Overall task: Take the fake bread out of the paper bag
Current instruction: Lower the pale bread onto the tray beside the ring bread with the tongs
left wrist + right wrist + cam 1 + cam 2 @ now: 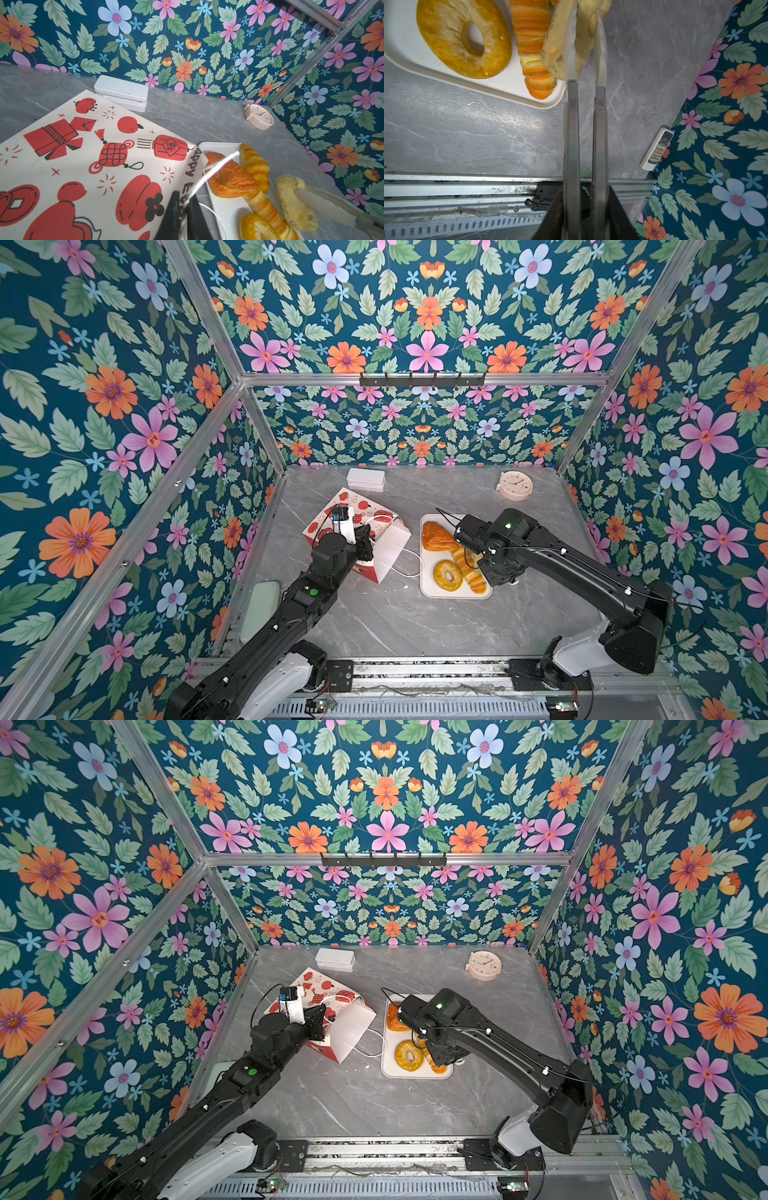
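Right fingers (570,52) are nearly together, clamped on a pale yellow pastry (554,45) squeezed btwn the pads. It hangs at the edge of the white tray (404,52), just beside the striped croissant (533,41); can't tell if it touches anything below. Left fingers (172,216) are almost shut, pinching the white cord handle (218,164) of the paper bag (93,155), w/ the cord running from the bag's rim into the gap. In both top views the bag sits left of centre on the grey tabletop (395,622), tipped over w/ its red-and-white printed face up and its handle end toward the tray. Its inside isn't visible. The other handle (411,568) loops on the tabletop btwn bag & tray. Four more pieces lie on the tray, right next to the bag: the ring doughnut (452,37) at the near end, the striped croissant alongside it, a brown-orange pastry (232,178) at the far end, overlapping the croissant, and a second striped roll also at the far end. By the back wall are a white box (365,480) behind the bag and a cream alarm clock (515,486) further right. A remote control (656,148) lies at the tabletop's edge by the flowered wall, well apart from the tray.
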Controlling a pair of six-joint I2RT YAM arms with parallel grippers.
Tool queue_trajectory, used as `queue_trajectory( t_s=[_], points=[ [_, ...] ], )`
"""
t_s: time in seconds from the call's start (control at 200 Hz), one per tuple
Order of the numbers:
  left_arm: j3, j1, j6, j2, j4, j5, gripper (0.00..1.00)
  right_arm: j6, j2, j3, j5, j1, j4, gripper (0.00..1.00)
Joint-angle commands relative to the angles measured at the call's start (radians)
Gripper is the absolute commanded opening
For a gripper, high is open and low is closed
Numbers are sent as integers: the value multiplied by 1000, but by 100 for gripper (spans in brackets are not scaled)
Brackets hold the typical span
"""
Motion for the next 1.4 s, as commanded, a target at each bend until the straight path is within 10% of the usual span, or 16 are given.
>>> queue_trajectory(
  t_s=[0.0,1.395],
  points=[
    [-4,1,2,-8,33,0,11,-4,44,29,69,19,-50,28],
    [-51,11,-26,-49,59,26,11,72,66,102,-72,139,65,34]
  ],
)
